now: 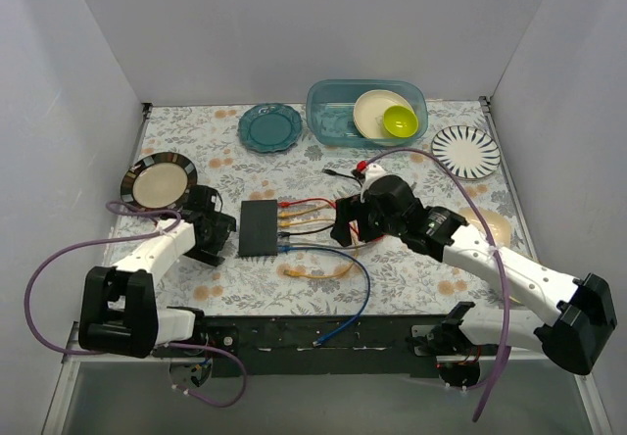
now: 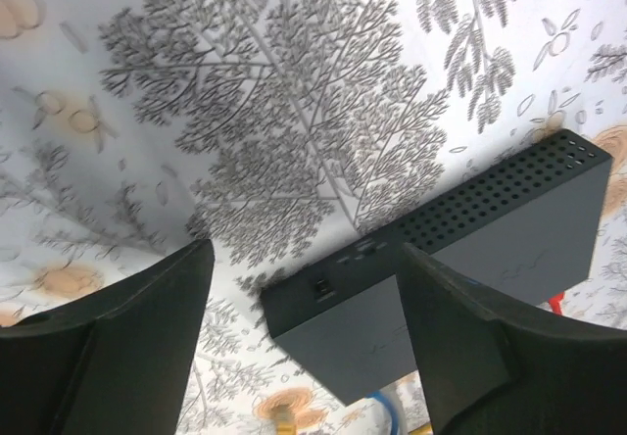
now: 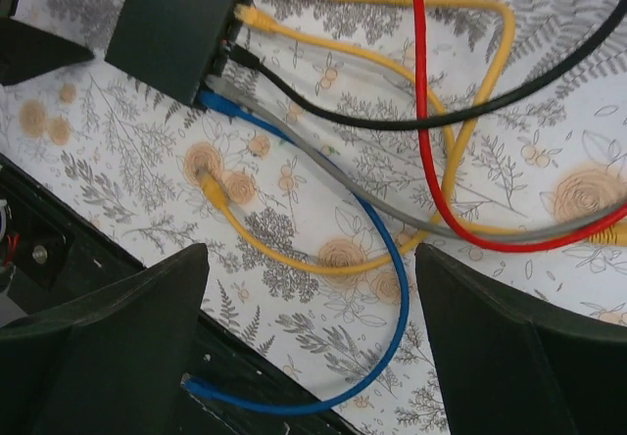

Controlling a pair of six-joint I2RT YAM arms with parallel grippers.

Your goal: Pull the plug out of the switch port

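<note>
Top external: switch is a flat matte black box on the floral desk, between the arms.
Port row: along the switch's right edge, holding red, yellow, black, grey and blue plugs.
Task port: which socket cannot be told.
Left jaws: apart, at the switch's left edge; one corner shows between them, contact unclear.
Right jaws: apart and empty, above the cables, right of the ports and clear of the plugs.
</note>
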